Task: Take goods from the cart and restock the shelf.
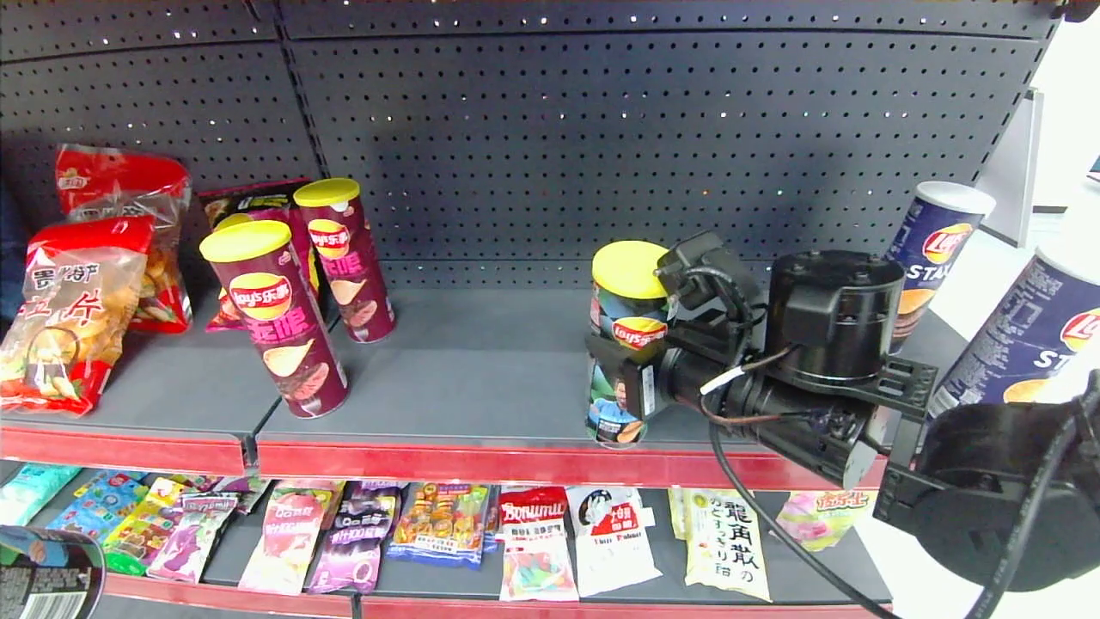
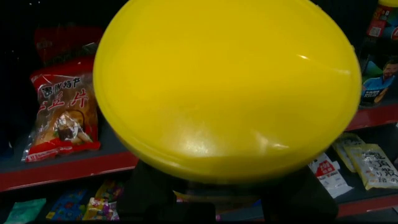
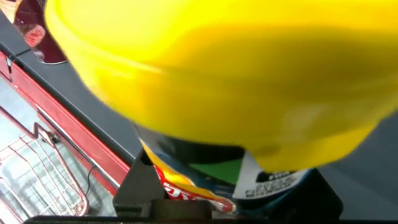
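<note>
nearest, in the bottom left corner of the head view, the left claw (image 2: 224, 198) is clamped on a dark cardboard crisp tube with a yellow plastic lid (image 2: 227, 87), its black fingers (image 2: 149, 194) on either side of the tube's body, low and in front of the lower shelf.

the right claw (image 1: 626, 383) is clamped round the middle of a blue-and-green cardboard crisp tube with a yellow plastic lid (image 1: 627, 271). this tube stands upright at the very front of the grey metal upper shelf board (image 1: 481, 370), its base just behind the red shelf lip (image 1: 430, 460); whether it bears on the board i cannot tell. in the right wrist view a silver wire cart basket (image 3: 37, 174) lies below and in front of that lip.

under the lip, a row of flat printed snack packets (image 1: 443, 524) lies along the lower shelf.

further back on the upper board, to the left and well apart from the held tube, stand two maroon crisp tubes with yellow lids, one near the front (image 1: 275, 318) and one behind it (image 1: 344, 258). left of them lean two red crisp bags (image 1: 69, 318). at the right end are two dark blue crisp tubes with white lids (image 1: 937, 249).

behind everything is the dark grey perforated back panel (image 1: 601, 129).
</note>
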`<state>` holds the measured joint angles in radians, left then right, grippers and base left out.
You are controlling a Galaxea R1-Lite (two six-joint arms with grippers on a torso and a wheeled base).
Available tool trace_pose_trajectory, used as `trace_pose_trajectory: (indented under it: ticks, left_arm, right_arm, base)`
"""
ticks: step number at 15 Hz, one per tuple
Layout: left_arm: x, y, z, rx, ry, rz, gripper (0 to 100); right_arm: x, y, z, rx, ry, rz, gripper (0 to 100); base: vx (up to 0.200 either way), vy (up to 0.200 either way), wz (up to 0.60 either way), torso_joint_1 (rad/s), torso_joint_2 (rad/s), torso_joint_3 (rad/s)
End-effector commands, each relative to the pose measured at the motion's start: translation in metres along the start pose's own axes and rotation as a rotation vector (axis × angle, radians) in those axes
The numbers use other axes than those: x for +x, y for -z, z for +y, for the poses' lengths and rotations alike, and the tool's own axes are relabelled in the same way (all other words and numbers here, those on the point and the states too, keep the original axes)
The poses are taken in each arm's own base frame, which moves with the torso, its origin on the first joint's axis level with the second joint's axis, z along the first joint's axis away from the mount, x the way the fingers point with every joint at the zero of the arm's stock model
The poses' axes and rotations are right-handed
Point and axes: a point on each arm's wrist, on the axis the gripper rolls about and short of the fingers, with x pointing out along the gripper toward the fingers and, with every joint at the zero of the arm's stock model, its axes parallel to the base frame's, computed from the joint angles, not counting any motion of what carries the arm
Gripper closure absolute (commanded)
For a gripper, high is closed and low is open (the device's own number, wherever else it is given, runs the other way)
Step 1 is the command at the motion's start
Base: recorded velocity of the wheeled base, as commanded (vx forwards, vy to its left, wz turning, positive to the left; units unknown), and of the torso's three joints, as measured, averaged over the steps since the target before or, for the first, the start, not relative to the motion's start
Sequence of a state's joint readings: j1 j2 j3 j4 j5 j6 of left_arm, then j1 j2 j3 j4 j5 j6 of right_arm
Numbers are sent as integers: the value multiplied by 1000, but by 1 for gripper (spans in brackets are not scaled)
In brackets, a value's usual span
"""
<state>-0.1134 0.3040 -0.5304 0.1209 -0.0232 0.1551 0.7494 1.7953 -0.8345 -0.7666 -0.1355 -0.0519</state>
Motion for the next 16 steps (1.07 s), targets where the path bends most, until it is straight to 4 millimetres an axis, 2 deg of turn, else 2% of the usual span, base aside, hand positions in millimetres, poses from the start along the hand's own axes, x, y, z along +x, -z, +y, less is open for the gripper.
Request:
trace_pose_trajectory:
  ticks: [1, 5, 8, 11, 14, 16]
  left_arm:
    - [0, 0, 0, 0, 0, 1, 100]
    - [0, 1, 0, 0, 2, 1, 100]
    - [0, 0, 0, 0, 2, 1, 100]
    - [0, 0, 0, 0, 3, 1, 100]
    - [1, 2, -1, 0, 13, 7, 100]
    - [2, 2, -1, -1, 16, 13, 100]
  right_arm:
    - [1, 0, 0, 3, 0, -1, 0]
    - [-1, -2, 0, 8, 2, -7, 0]
    - [-10, -4, -2, 11, 21, -15, 0]
    - [-37, -5, -4, 19, 18, -23, 0]
    - [-79, 2, -6, 15, 2, -24, 0]
    - [-102, -1, -10, 15, -4, -64, 0]
  base:
    - [0, 0, 0, 0, 0, 0]
    - [0, 0, 0, 0, 0, 0]
    - [0, 0, 0, 0, 0, 0]
    - [0, 0, 0, 0, 0, 0]
    - [0, 0, 0, 0, 0, 0]
    - [0, 0, 0, 0, 0, 0]
